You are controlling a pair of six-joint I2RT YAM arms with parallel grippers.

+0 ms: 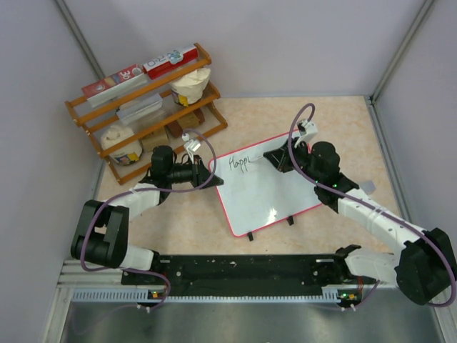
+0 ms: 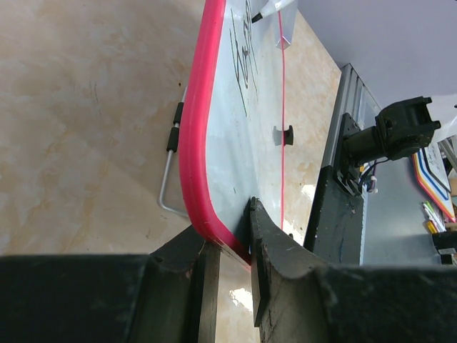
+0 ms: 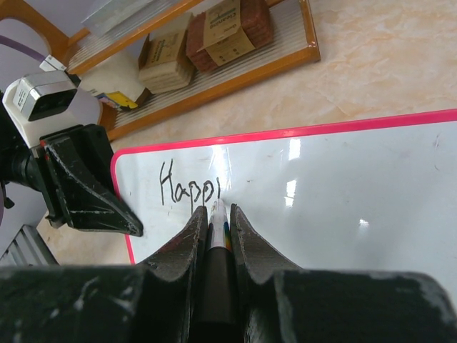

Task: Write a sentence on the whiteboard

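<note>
The whiteboard (image 1: 275,196), white with a red rim, lies tilted on the table. The sentence (image 1: 240,162) reads "Happi" in black near the board's top left corner; it also shows in the right wrist view (image 3: 187,189). My left gripper (image 1: 208,174) is shut on the board's left corner, with the red rim (image 2: 194,143) between its fingers (image 2: 265,236). My right gripper (image 1: 278,158) is shut on a marker (image 3: 218,223), whose tip touches the board just after the last letter. The marker tip also shows in the left wrist view (image 2: 268,8).
A wooden shelf rack (image 1: 143,107) with boxes and bags stands at the back left, close behind the left arm. Grey walls close in the table on three sides. The black mounting rail (image 1: 243,270) runs along the near edge.
</note>
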